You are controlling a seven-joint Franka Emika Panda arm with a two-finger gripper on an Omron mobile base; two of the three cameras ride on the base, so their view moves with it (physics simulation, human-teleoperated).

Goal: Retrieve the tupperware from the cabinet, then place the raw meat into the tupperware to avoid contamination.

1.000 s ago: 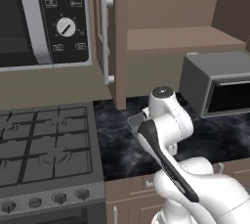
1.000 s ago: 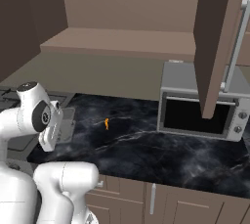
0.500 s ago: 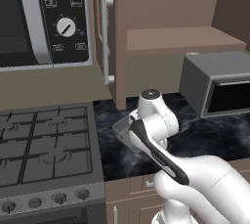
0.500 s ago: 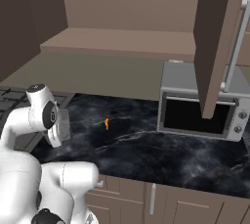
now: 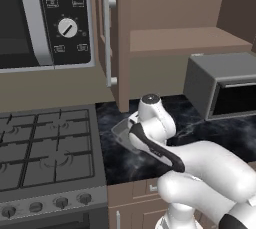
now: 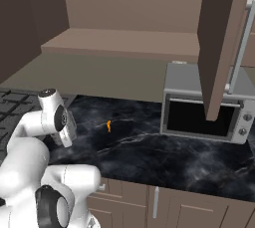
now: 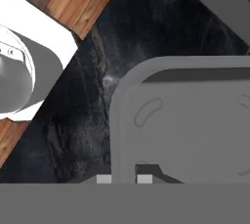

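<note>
Open cabinet [image 6: 124, 43] above dark counter [image 6: 164, 152]. Tupperware [image 7: 190, 120] low over counter beside stove [image 5: 45, 148], mouth up, long axis unclear. Gripper [image 7: 123, 178] clamped on its rim. Raw meat [image 6: 109, 125] lying apart.

The tupperware [image 7: 185, 120] looks like matt, smooth grey plastic (slightly translucent). The countertop [image 6: 164, 157] is glossy black veined marble. The cabinet [image 5: 185, 38] is matt brown wood; its bar handle [image 5: 107, 40] and the toaster oven [image 6: 204, 102] look brushed metal.
</note>
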